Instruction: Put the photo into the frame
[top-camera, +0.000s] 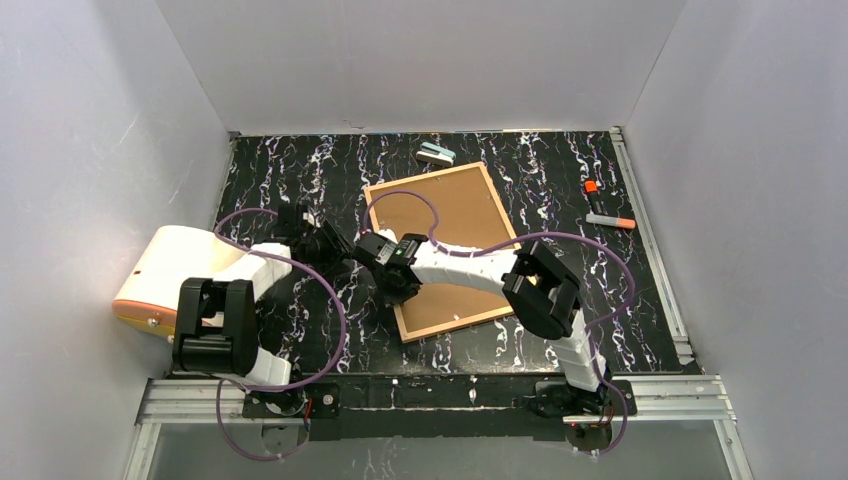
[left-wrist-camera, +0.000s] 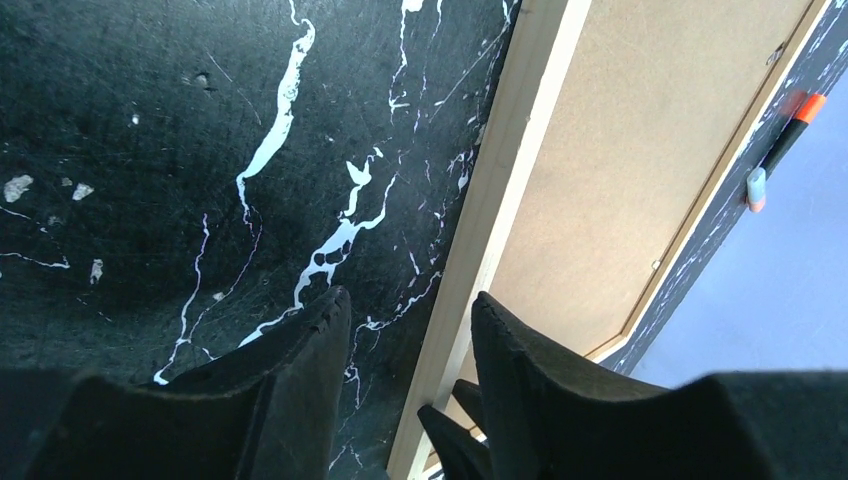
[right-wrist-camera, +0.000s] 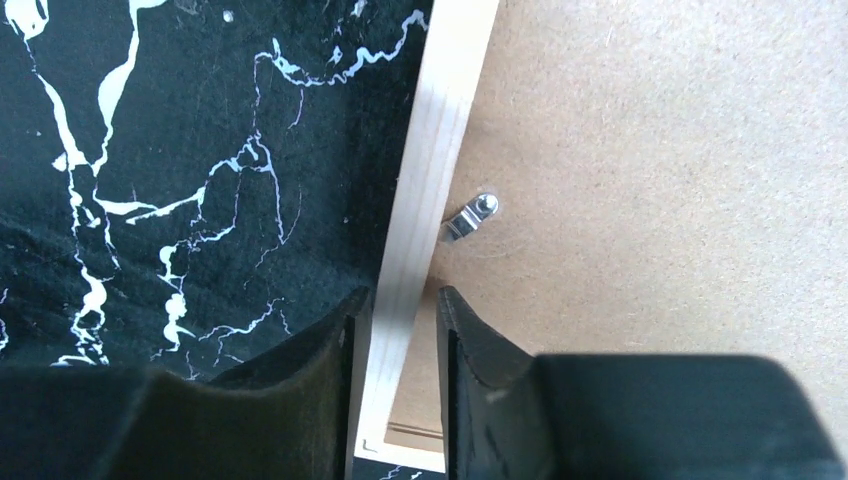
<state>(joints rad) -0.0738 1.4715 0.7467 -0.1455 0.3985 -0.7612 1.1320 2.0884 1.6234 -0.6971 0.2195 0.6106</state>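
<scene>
Light-wood frame (right-wrist-camera: 432, 170) face down, left jaws released, right jaws astride rim, grip unclear

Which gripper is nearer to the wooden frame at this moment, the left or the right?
Right. The right gripper straddles the frame's light-wood border. The left gripper hangs open just beside that border, above the marble table.
</scene>
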